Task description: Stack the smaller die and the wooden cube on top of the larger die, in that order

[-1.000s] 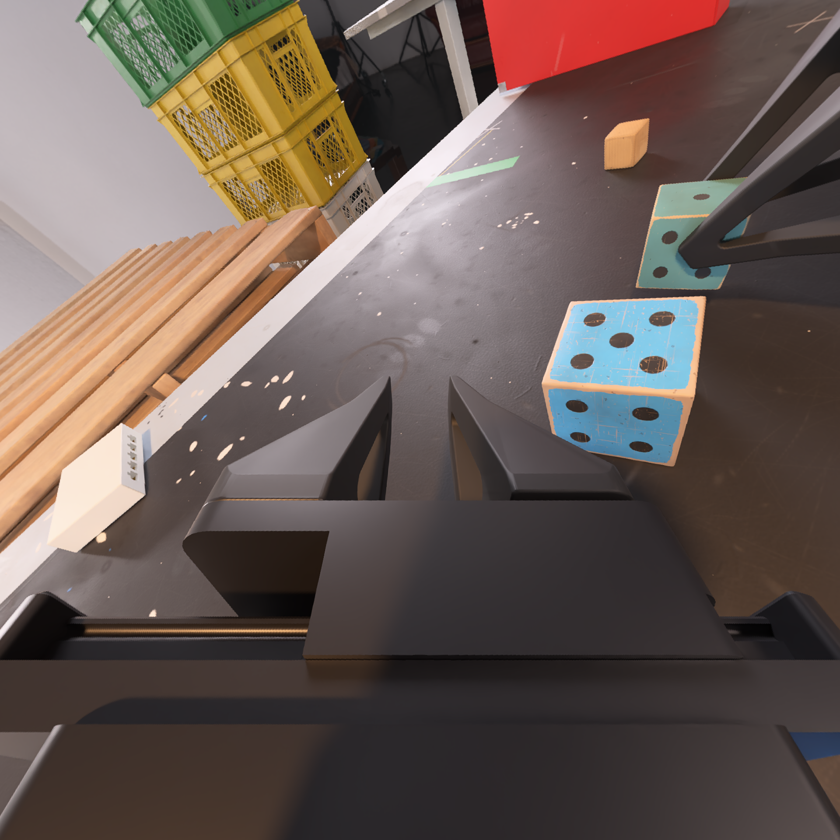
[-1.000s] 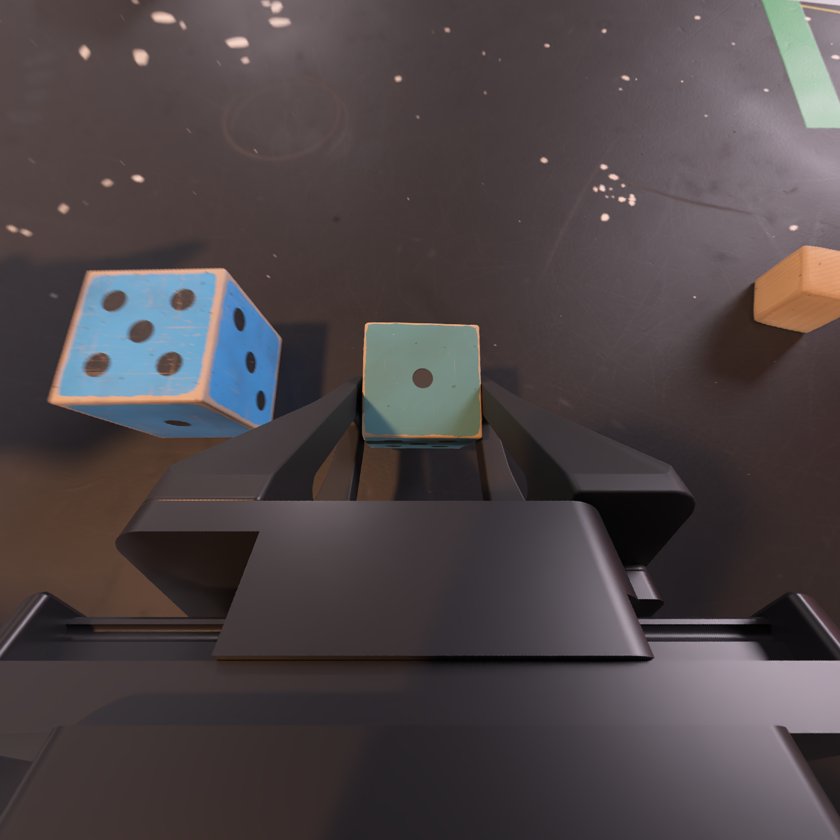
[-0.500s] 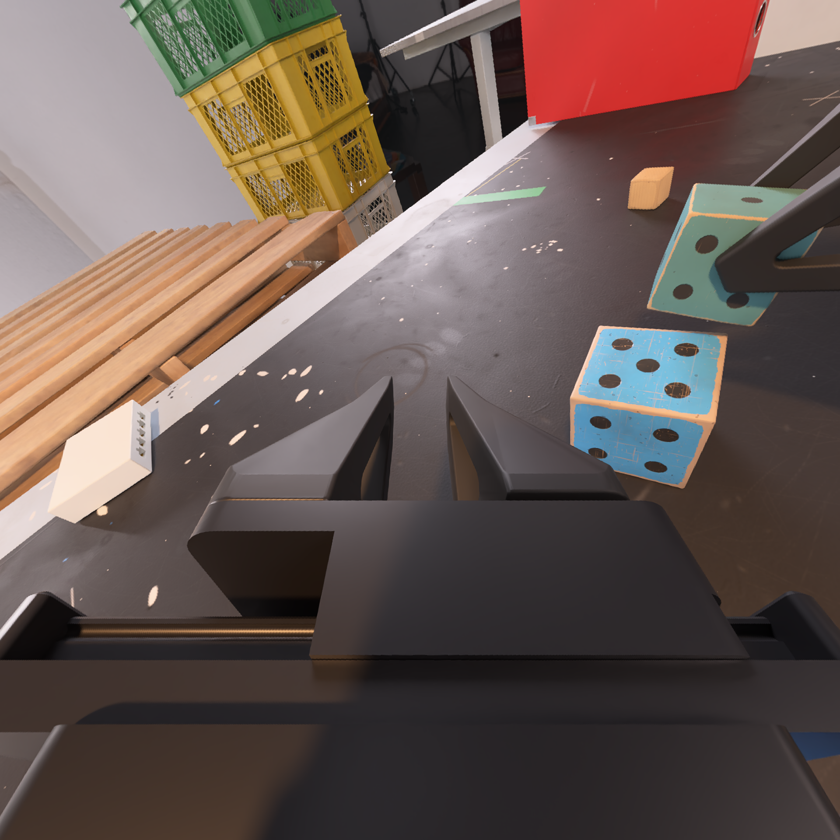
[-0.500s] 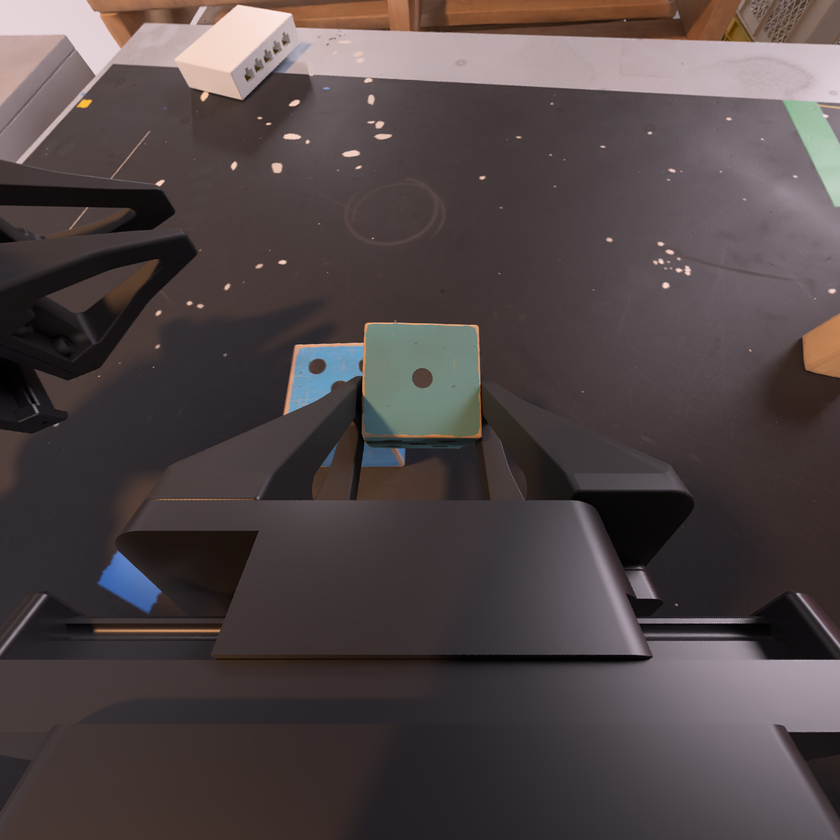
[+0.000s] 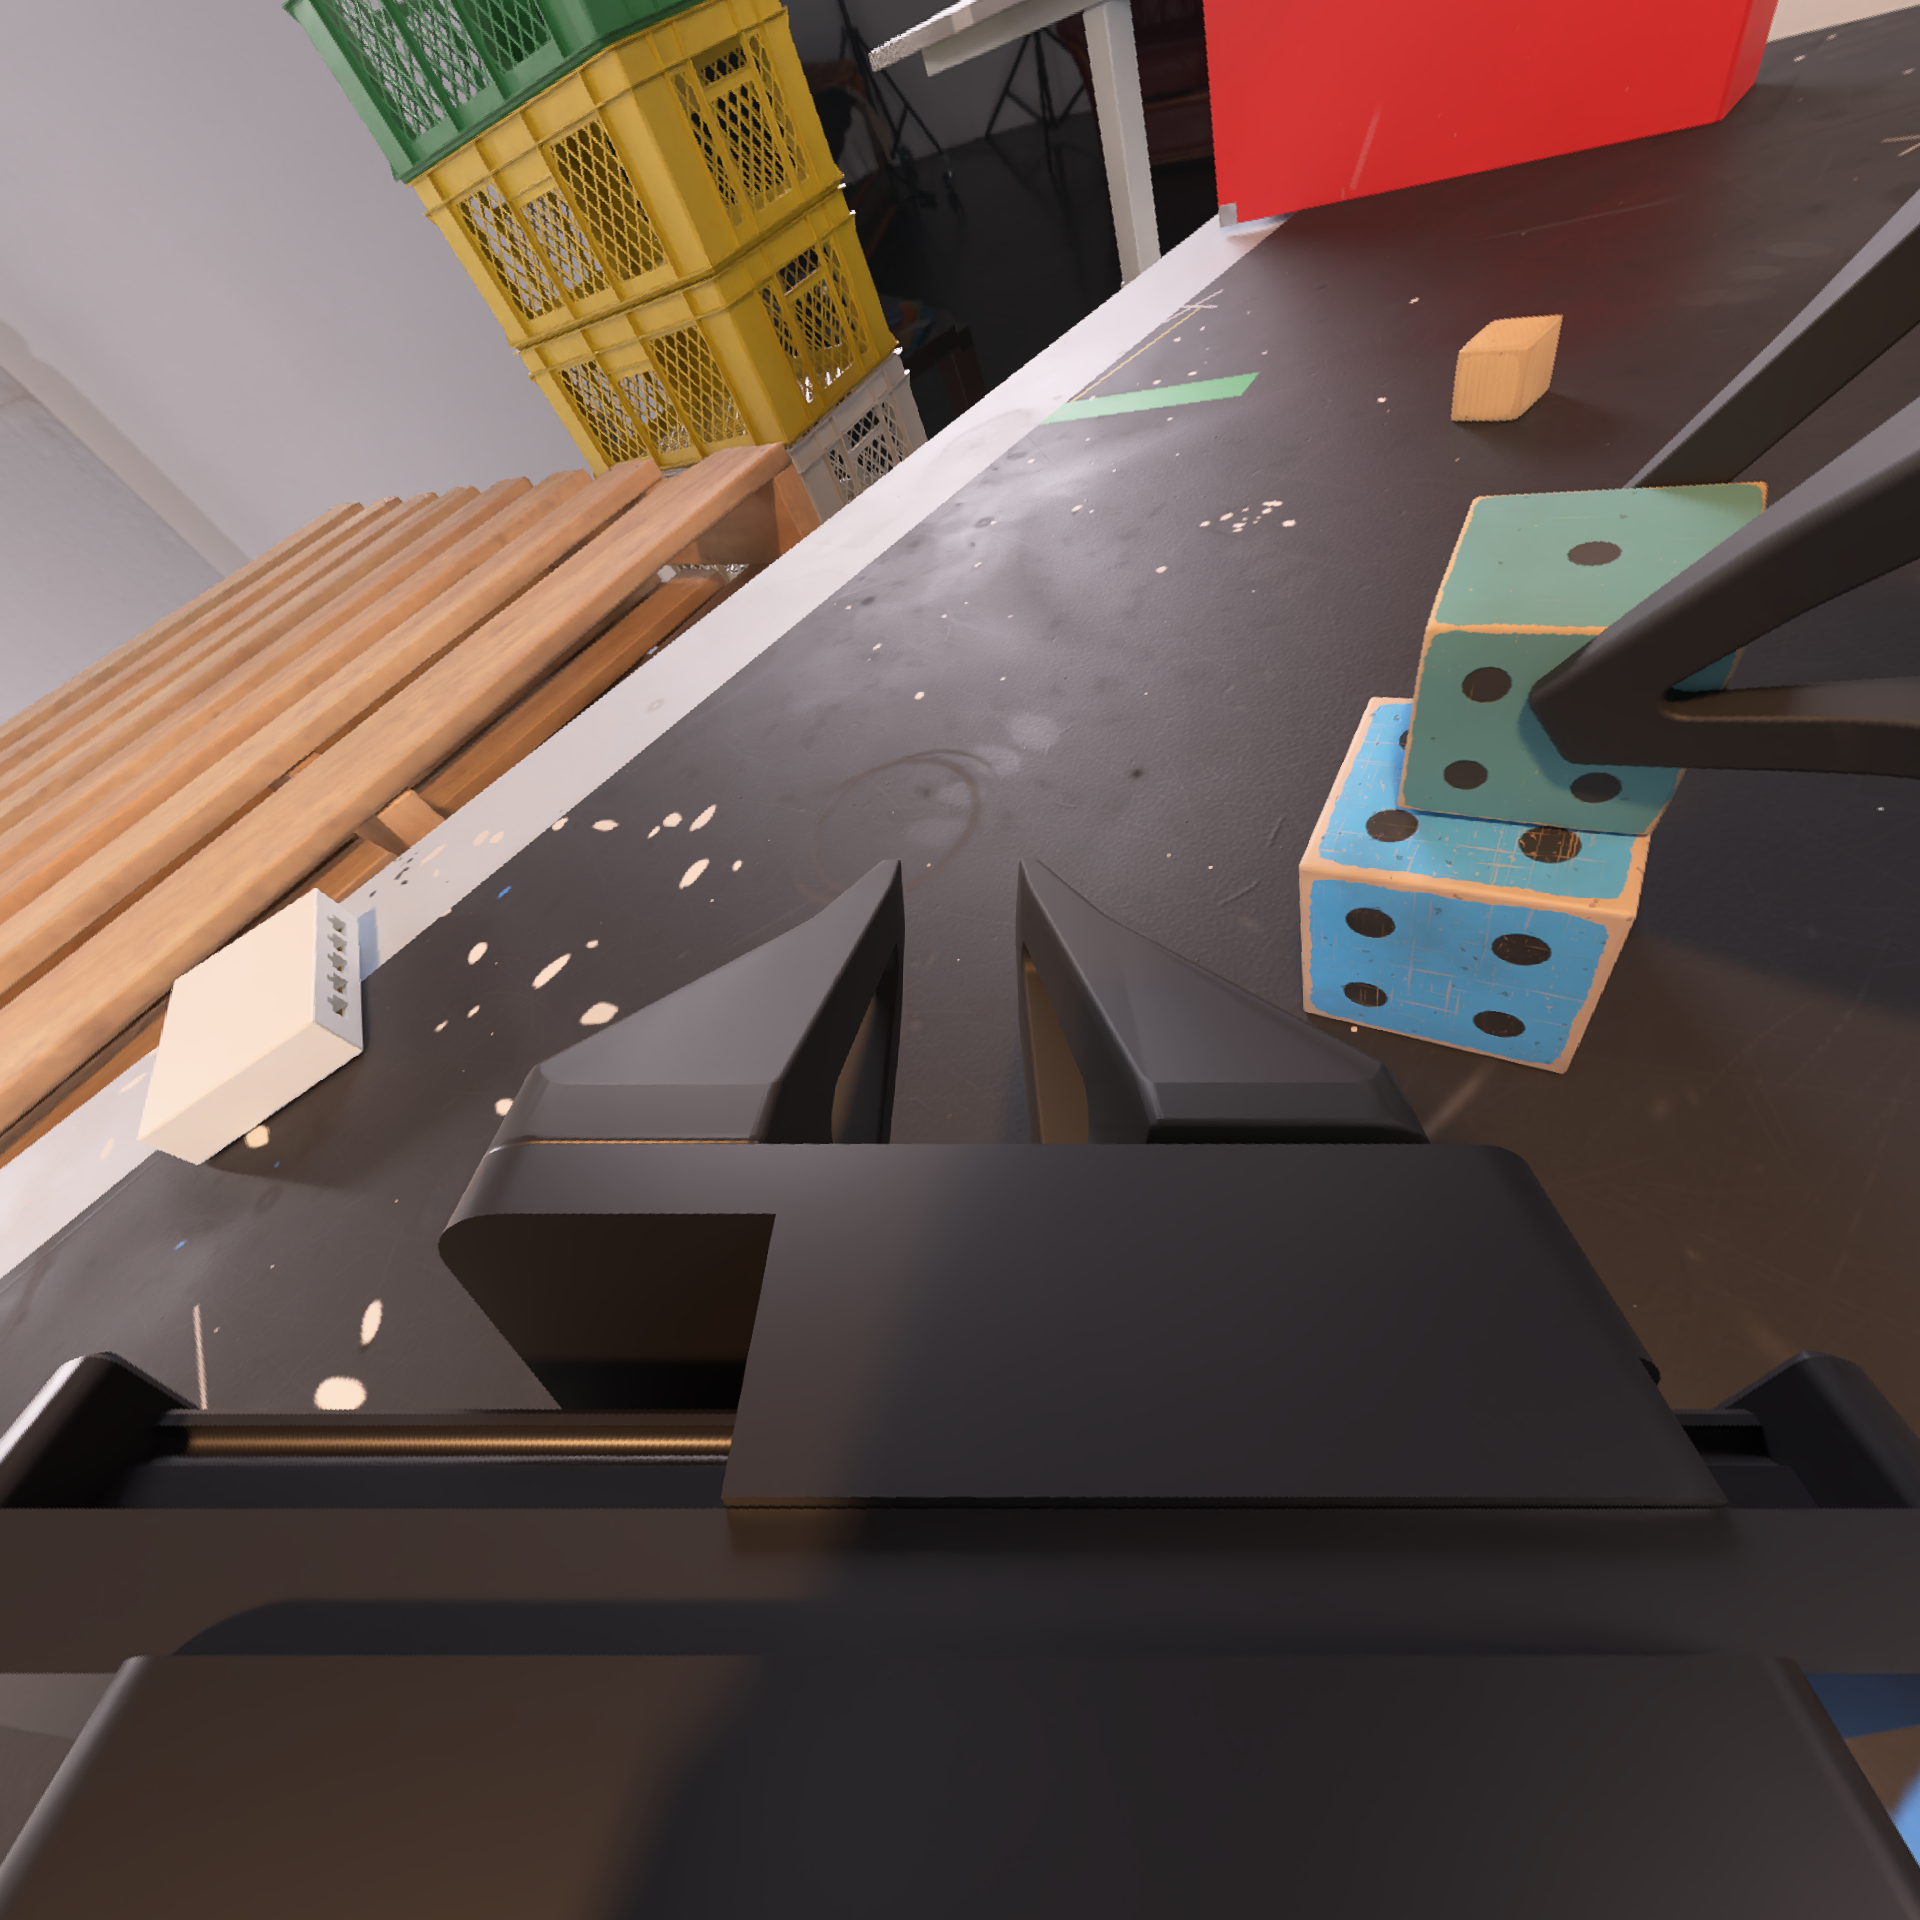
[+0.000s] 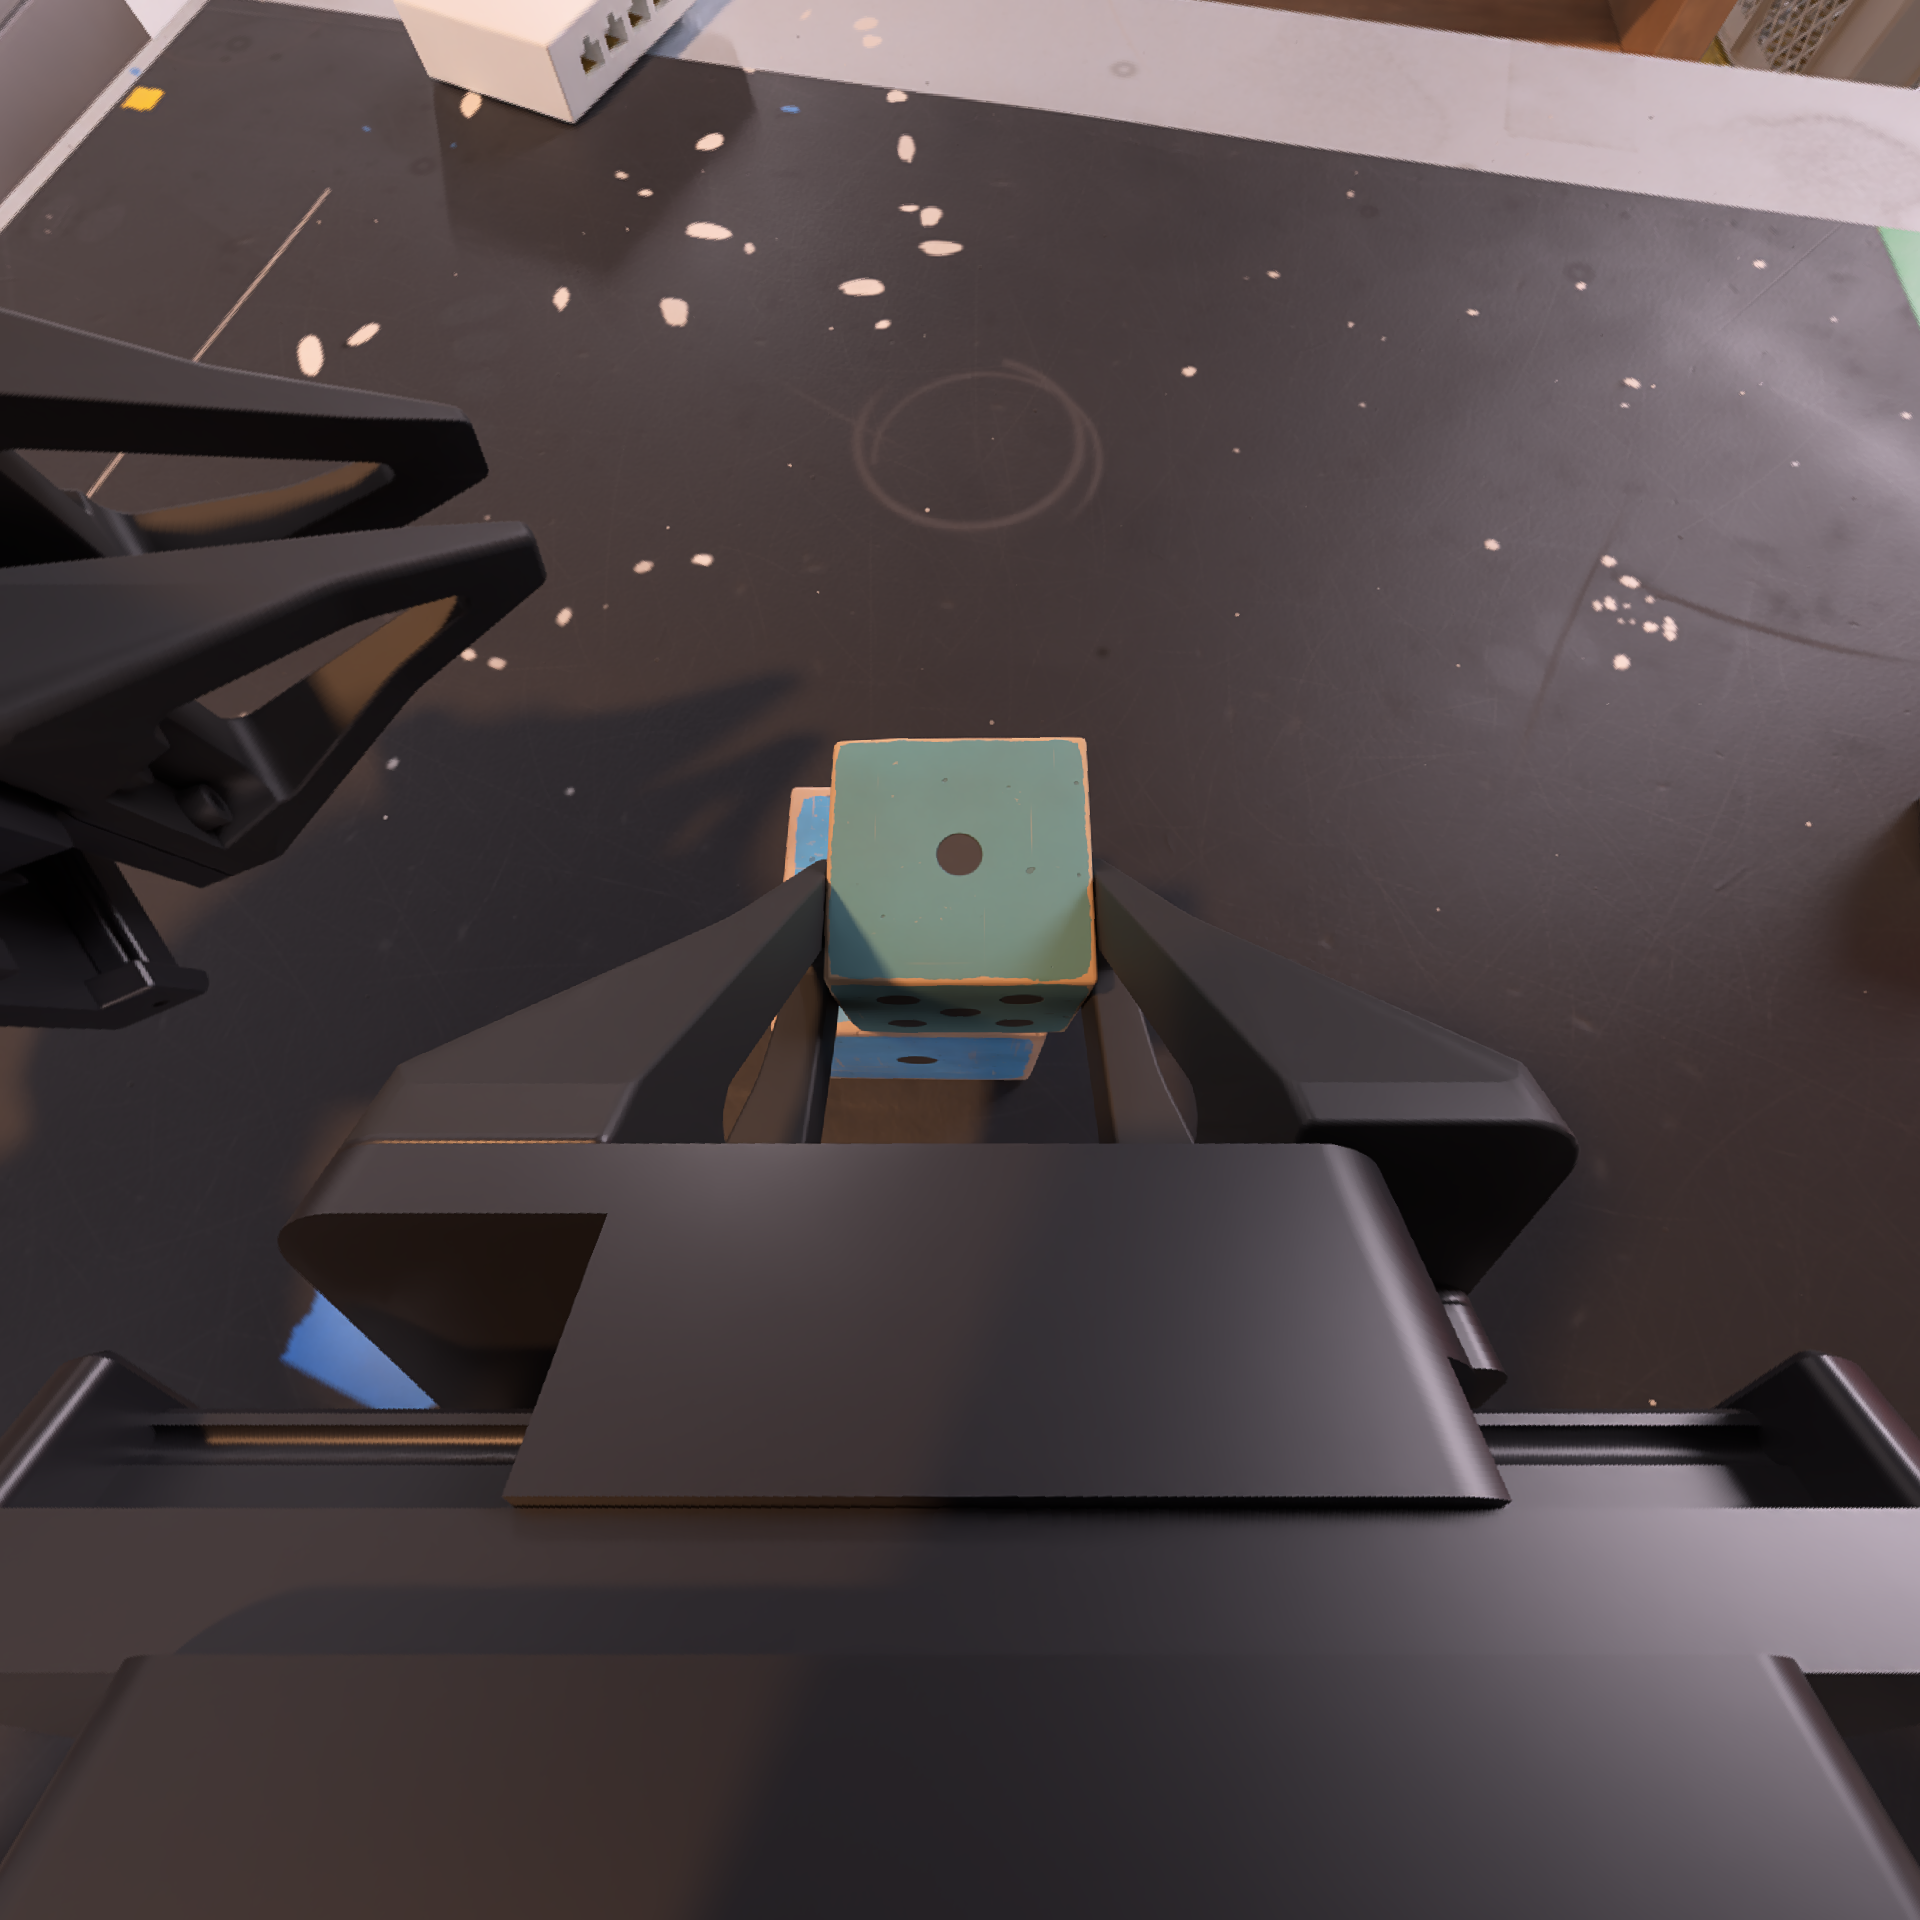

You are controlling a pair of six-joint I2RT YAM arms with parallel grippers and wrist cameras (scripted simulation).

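The smaller die (image 5: pixel 1538 582), teal-green, rests on top of the larger blue die (image 5: pixel 1455 956), which stands on the dark table. My right gripper (image 6: pixel 961 883) is shut on the smaller die (image 6: pixel 956 935), one finger on each side. Only slivers of the larger die (image 6: pixel 935 1060) show under it there. The right gripper's fingers (image 5: pixel 1683 665) reach in from the right in the left wrist view. The wooden cube (image 5: pixel 1507 369) lies alone farther back. My left gripper (image 5: pixel 958 894) is empty, its fingers a narrow gap apart, left of the stack. It also shows in the right wrist view (image 6: pixel 509 509).
A white box with ports (image 5: pixel 249 1029) lies near the table's edge and also shows in the right wrist view (image 6: pixel 540 42). A red box (image 5: pixel 1455 94) stands at the far end. Green tape (image 5: pixel 1153 398) marks the table. Stacked crates (image 5: pixel 644 239) and wooden slats (image 5: pixel 312 675) lie beyond the edge.
My right gripper has carried the smaller die over the larger die and lowered it onto its top. My left gripper has kept the same narrow gap and shifted slightly.
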